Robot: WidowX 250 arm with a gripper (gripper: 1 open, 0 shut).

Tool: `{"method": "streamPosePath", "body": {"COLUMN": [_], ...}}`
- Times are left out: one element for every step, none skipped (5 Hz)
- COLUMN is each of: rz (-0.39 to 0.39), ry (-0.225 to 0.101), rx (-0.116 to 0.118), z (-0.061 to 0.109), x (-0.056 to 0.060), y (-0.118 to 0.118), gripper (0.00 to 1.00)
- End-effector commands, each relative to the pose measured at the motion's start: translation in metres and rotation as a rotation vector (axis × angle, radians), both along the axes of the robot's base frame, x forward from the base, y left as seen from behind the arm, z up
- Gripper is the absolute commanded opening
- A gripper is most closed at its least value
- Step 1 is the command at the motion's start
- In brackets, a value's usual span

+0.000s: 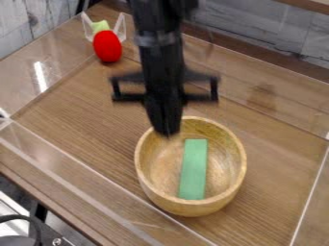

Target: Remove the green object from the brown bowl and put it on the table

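Gripper point(167, 127) fingers are pressing together on nothing, hanging above the brown bowl point(157, 184). Inside it, the green object point(194, 168) is lying flat

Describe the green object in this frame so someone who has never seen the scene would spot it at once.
On the wood-grain table, find the round wooden bowl at centre front, the largest loose item. The green object lies flat inside it, a thin light-green bar, lengthwise toward the camera. Unlike the red round toy at the back, it is flat, rectangular and entirely green.
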State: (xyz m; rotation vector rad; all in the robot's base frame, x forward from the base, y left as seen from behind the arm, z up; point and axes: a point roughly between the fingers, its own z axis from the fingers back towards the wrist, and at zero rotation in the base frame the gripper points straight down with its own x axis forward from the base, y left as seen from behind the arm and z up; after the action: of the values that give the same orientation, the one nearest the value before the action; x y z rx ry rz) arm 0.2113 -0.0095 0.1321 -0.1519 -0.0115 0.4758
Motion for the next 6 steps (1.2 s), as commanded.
{"method": "streamPosePath", "body": {"rz": [0.08,0.088,0.081,0.077,0.079,0.139], "ry": [-0.062,-0.049,-0.03,-0.019,-0.03,-0.039], "rx": [-0.008,-0.006,0.012,0.032,0.031,0.034], "z": [0.046,0.037,0.021,0.014,0.026,0.026], "x": [0.017,0.006,-0.009,-0.018,-0.014,-0.013], "y": [0.027,0.015,-0.001,-0.001,0.007,-0.003], "gripper": [0.0,0.0,0.0,0.0,0.0,0.0]}}
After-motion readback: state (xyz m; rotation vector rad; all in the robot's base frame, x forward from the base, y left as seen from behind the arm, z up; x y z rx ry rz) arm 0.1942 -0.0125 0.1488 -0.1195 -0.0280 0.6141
